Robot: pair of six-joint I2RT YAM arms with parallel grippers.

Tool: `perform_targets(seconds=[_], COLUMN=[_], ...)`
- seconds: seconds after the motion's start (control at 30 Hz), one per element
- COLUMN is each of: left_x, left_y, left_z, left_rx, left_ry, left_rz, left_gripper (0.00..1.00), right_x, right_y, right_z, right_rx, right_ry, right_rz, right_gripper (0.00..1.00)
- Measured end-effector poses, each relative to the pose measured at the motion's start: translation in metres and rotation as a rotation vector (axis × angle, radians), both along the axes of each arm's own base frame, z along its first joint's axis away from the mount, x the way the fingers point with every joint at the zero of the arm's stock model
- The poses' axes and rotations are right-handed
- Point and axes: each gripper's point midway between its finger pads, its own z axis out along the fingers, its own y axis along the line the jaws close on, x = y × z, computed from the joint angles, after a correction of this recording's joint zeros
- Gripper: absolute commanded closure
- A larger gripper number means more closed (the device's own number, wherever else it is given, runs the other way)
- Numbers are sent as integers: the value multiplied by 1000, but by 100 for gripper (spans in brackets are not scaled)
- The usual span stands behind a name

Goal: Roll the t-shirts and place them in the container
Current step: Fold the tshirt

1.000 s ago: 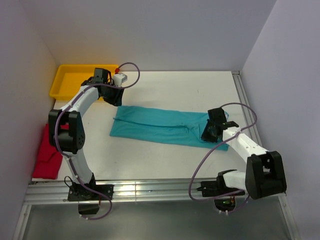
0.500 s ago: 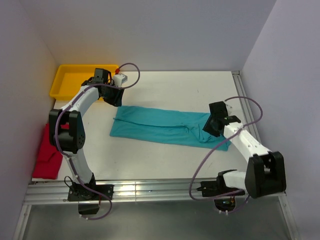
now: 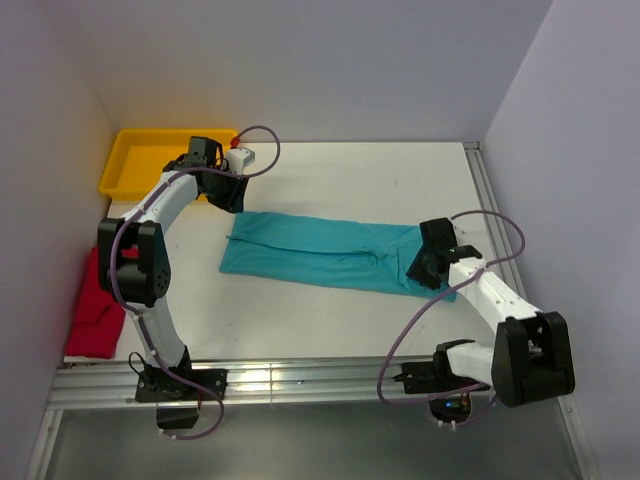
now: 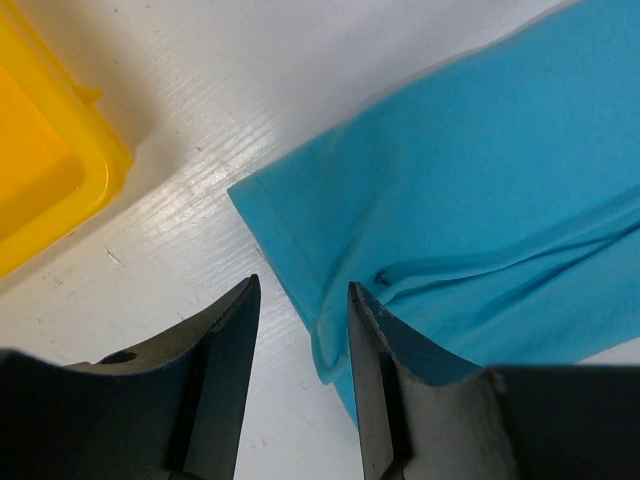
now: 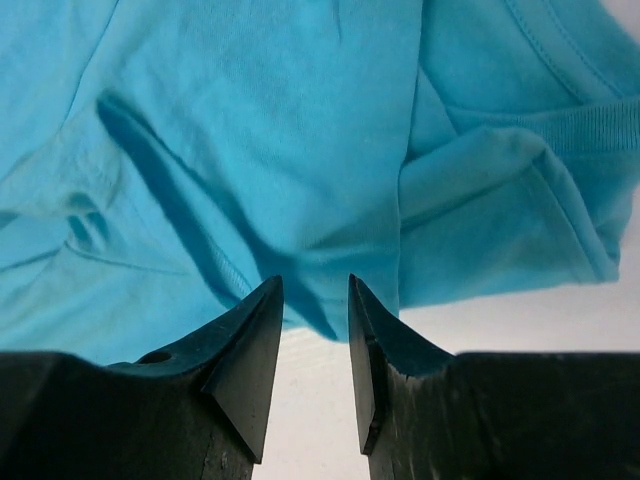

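Red soft fabric t-shirt [image 3: 95, 315] sits bunched at the near-left edge of the white tabletop [image 3: 320, 325], beside the left arm's base, untouched. Right gripper [image 5: 312, 292] hangs low over the right end of the teal soft fabric t-shirt [image 3: 330, 255]. Its jaws are released with a narrow gap and nothing between them. Folded sleeve layers and a ribbed edge lie just below and right of the tips. The teal shirt lies mid-tabletop as a long flat strip running left to right, not yet rolled. Left gripper [image 4: 302, 292] is over the strip's far-left corner, jaws also released, hem edge showing in the gap, no cloth pinched. Yellow plastic tray [image 3: 140, 165] is in the far-left corner, near that gripper and apart from the shirt.

Likely step: start the roll from one end. To do it well:
- Pinch all layers at the end edge, not just the top sleeve.
- Tuck the loose sleeve in first.
- Roll tight and square along the strip.
- Pin the opposite end so the cloth doesn't drag or skew.

Risk is a lopsided, slack roll.
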Motion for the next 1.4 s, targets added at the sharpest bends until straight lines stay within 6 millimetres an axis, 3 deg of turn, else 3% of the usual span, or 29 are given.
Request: perform_targets(seconds=[0.23,0.3,0.5,0.6,0.77,1.03,1.4], left_x=[0,0,0,0,-1,-1,-2], left_y=[0,0,0,0,0,0,-2], left_z=[0,0,0,0,0,0,-1], left_rx=[0,0,0,0,0,0,1], left_ry=[0,0,0,0,3,4,5], left_rz=[0,-1,0,0,0,-1,-5], left_gripper=[54,53,52,52,52,53,53], right_x=[2,14,82,97,98,97,95], right_y=[4,8,27,34,41,47,52], right_z=[10,15,29,26,9,6,3], right_rx=[27,37,85,105,134,155,166], right_ry=[-30,-31,-87,-92,-48,-37,-37], right_rz=[-5,4,52,66,83,99,112], right_gripper=[60,60,59,59,59,61,98])
